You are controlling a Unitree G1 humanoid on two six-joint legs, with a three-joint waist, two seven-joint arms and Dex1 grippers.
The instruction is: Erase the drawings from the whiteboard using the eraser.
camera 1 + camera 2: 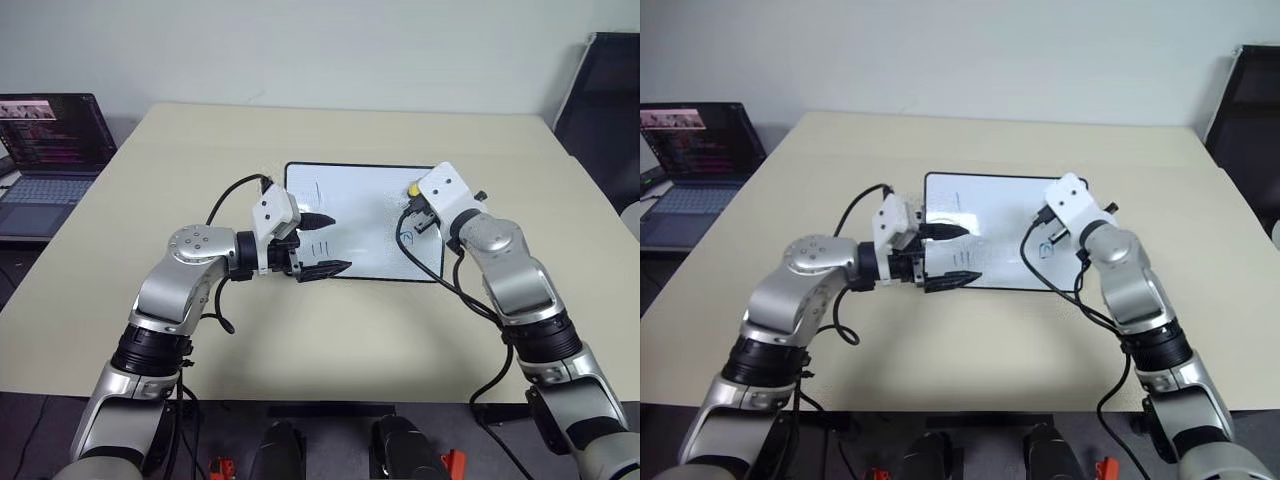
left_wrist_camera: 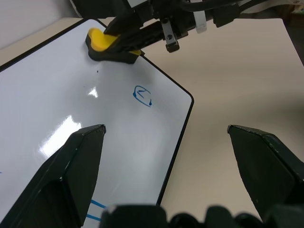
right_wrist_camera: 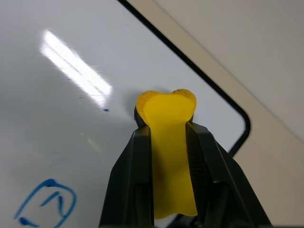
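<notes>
Overhead, a beige worktop point(image 1: 330, 330) fills the scene beneath a pale wall point(image 1: 300, 50). At nine to ten o'clock, off the worktop's left edge, an open laptop point(image 1: 45, 150) stands on a lower grey surface, its dark screen lit with lines of text. Left of centre, the left end effector point(image 1: 325, 243) points toward three o'clock over the near left corner of the whiteboard point(image 1: 365, 215); its two black fingers point(image 2: 71, 171) are spread wide with nothing between them, one above the board and one out over the bare worktop beyond the near edge. The whiteboard lies flat at the worktop's centre, its black frame square to the edges. The drawings point(image 1: 320, 247) on it comprise three short dark tally strokes beside the left fingertips, a faint vertical stroke near the far left corner, and a small blue boxy squiggle point(image 3: 45, 202) nearer the right side. At about one o'clock on the board, close to its far right corner, the right end effector point(image 3: 166, 156) is clamped on the eraser point(image 3: 166, 142), whose yellow body is pinched between the fingers while its dark underside meets the white surface. The squiggle lies just beside the eraser, apart from it. At two o'clock, against the wall, a dark panel-like object point(image 1: 600, 90) leans at the room's right edge.
</notes>
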